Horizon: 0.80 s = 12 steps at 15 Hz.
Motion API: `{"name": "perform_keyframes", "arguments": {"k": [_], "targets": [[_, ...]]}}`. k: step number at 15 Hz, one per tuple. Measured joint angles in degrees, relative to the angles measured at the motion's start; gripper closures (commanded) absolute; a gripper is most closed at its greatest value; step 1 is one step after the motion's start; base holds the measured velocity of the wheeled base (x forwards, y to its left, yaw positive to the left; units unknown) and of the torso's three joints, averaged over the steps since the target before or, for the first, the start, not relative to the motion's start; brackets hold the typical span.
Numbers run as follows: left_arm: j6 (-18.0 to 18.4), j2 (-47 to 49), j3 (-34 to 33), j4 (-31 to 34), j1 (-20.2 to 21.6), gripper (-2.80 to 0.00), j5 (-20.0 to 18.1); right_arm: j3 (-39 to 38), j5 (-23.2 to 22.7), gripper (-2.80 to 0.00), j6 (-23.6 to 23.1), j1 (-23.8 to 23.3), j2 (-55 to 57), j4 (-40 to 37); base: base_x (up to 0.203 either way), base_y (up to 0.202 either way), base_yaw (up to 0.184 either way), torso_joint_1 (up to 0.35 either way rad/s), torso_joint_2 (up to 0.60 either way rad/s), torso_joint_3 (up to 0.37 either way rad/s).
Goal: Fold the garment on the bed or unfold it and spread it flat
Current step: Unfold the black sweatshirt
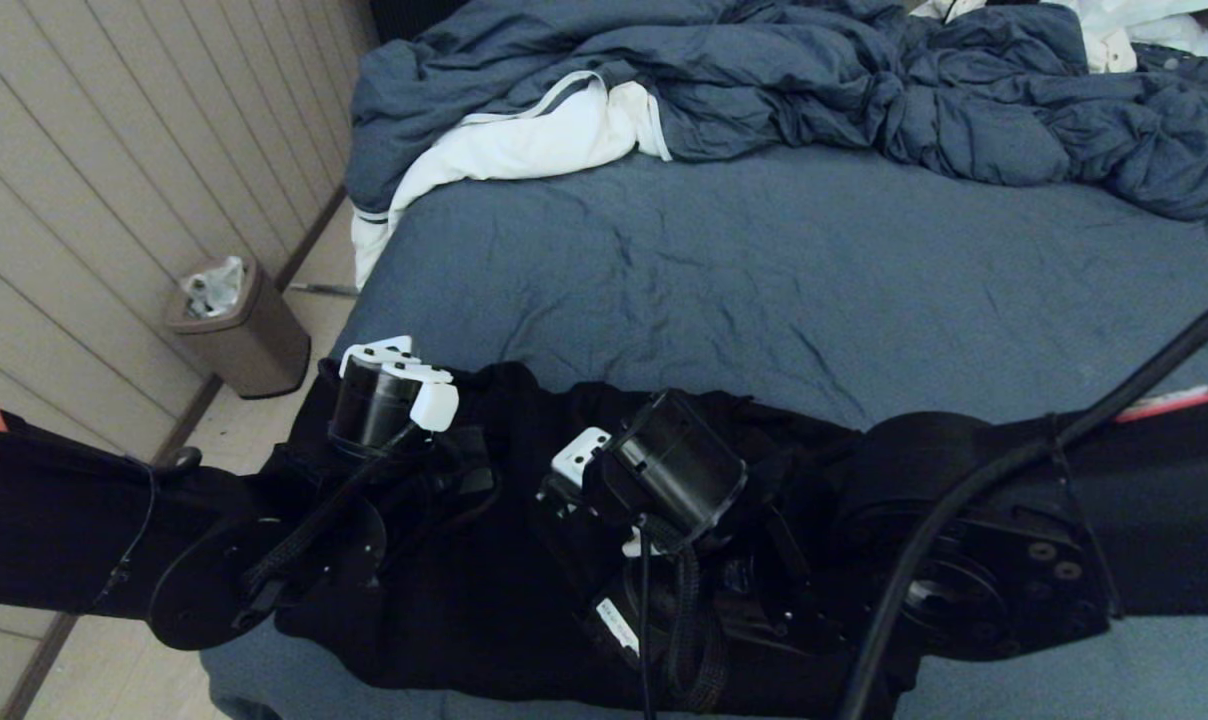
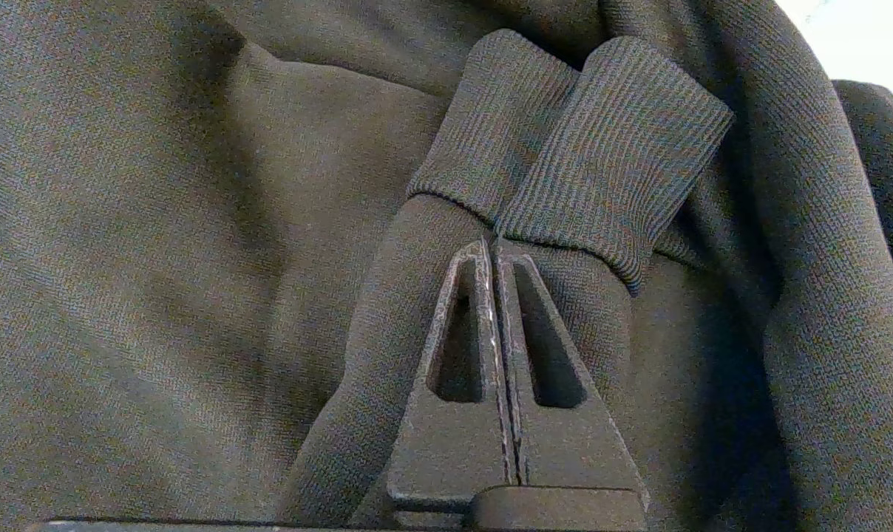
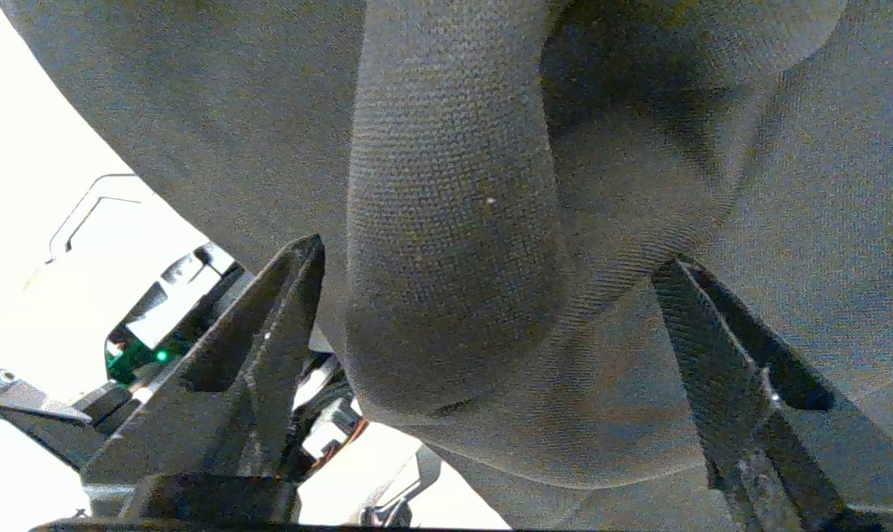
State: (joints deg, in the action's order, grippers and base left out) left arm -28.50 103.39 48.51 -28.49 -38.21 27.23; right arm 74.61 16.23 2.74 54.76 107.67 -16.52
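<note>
One black hoodie, bunched along the near edge of one bed. Two grippers: left gripper, fingers pressed together at the ribbed cuff; right gripper, fingers spread wide, a fabric fold between them.

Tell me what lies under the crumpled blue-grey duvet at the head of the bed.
A white cloth with grey stripes pokes out from under the duvet and hangs over the bed edge; the rest stays covered.

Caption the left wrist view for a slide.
Left gripper, fingers shut, at the ribbed cuff of the black hoodie.
</note>
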Motion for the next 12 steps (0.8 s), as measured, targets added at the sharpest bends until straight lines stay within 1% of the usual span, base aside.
{"name": "perform_keyframes", "arguments": {"k": [6, 8, 12], "targets": [[0.1, 0.4, -0.1, -1.2, 0.0, 0.0, 0.1, -0.9, 0.1, -2.8, -0.2, 0.3, -0.3, 1.2, 0.0, 0.0, 0.0, 0.0, 0.0, 0.0], [0.1, 0.4, -0.1, -1.2, 0.0, 0.0, 0.1, -1.7, 0.0, -2.8, -1.3, 0.3, -0.5, 4.4, 0.0, 0.0, 0.0, 0.0, 0.0, 0.0], [0.1, 0.6, -0.1, -1.2, 0.0, 0.0, 0.1, -2.9, 0.3, -2.8, -2.7, 0.6, -0.7, 5.6, 0.0, 0.0, 0.0, 0.0, 0.0, 0.0]]}}
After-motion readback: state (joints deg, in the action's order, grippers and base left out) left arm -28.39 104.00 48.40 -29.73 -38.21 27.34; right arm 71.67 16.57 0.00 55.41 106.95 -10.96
